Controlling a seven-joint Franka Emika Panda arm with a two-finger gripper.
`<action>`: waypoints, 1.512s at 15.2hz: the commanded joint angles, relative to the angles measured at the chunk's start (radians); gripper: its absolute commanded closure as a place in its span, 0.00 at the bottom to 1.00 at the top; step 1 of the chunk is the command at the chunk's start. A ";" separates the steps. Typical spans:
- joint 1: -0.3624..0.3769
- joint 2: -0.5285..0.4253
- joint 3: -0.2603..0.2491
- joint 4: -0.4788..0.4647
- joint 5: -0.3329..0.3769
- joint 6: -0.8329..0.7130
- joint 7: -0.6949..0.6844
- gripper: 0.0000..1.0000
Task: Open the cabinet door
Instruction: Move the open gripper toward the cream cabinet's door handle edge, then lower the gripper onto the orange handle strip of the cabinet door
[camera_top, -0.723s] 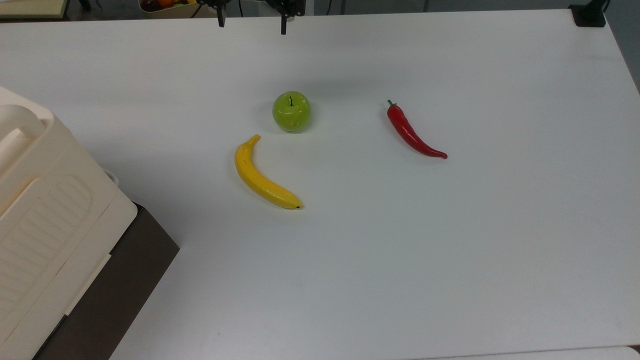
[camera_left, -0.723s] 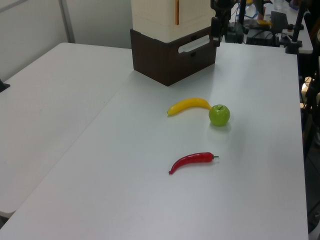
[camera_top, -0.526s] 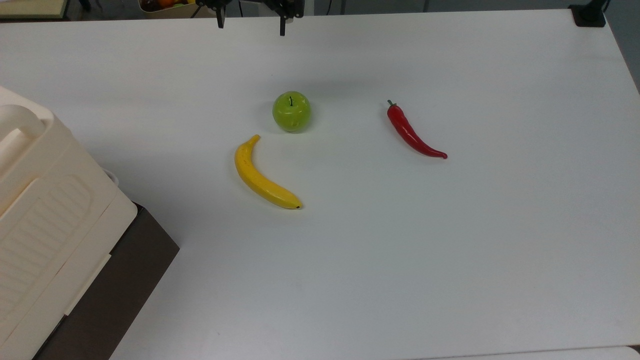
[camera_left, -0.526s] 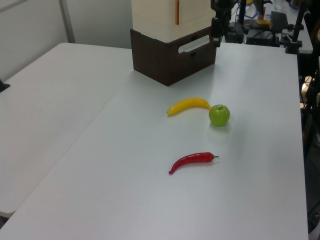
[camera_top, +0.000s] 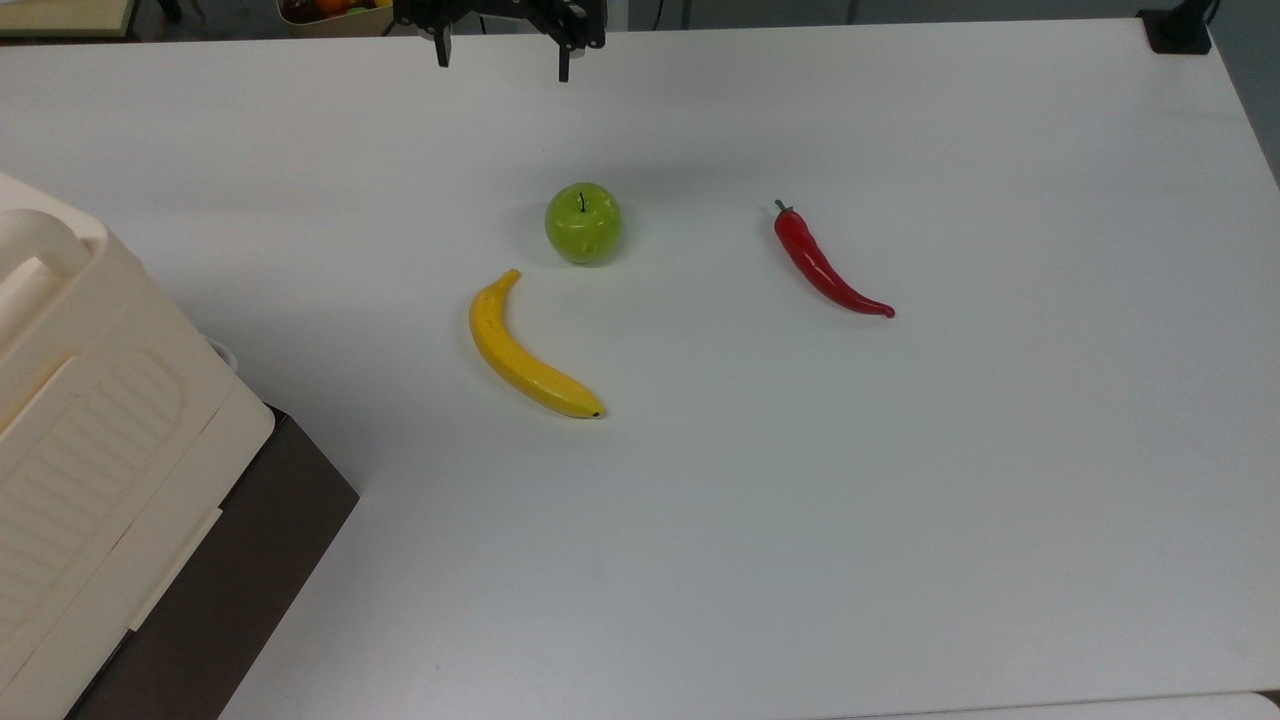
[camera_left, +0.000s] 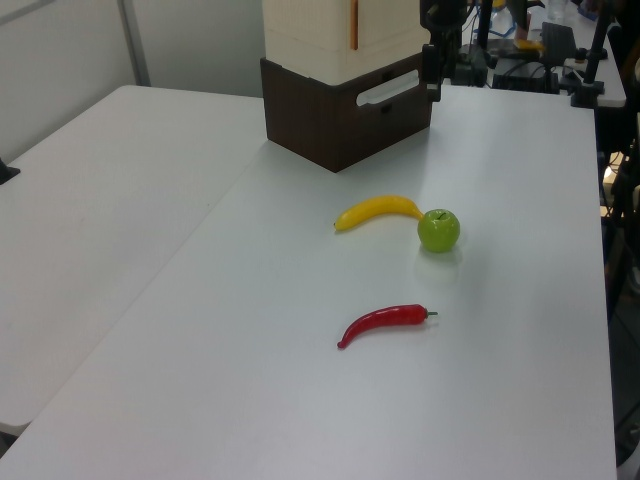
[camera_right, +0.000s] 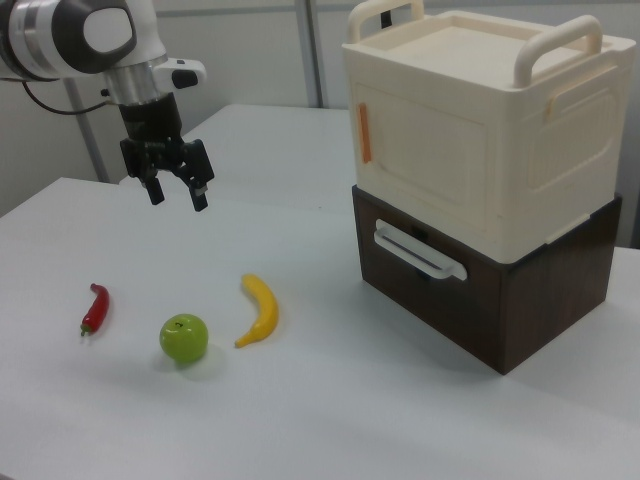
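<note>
The cabinet (camera_right: 480, 130) is a large cream box with two top handles, standing on a dark brown drawer unit (camera_right: 490, 300). Its cabinet door (camera_right: 440, 150) is the flat face carrying a small orange handle (camera_right: 365, 133), and it is closed; in the left view the cabinet door (camera_left: 388, 22) sits right of that orange strip. The cabinet (camera_top: 90, 430) fills the top view's lower left corner. My gripper (camera_right: 178, 198) hangs open above the table, well off to the right view's left of the cabinet, holding nothing. In the top view the gripper (camera_top: 502, 66) is at the far table edge, beyond the apple.
A green apple (camera_top: 583, 222), a yellow banana (camera_top: 525, 352) and a red chili (camera_top: 825, 265) lie mid-table, right of the cabinet in the top view. The brown unit has a white drawer handle (camera_right: 420, 252). A black clamp (camera_top: 1178, 30) sits at the top view's far right corner.
The gripper has come down slightly, fingers still open. The cabinet and the fruit have not moved.
</note>
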 joint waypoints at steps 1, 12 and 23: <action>0.003 -0.016 -0.011 -0.030 0.002 0.033 -0.004 0.62; -0.038 -0.002 -0.013 -0.020 0.001 0.074 0.014 0.33; -0.179 0.124 -0.016 0.111 -0.019 0.322 0.241 0.00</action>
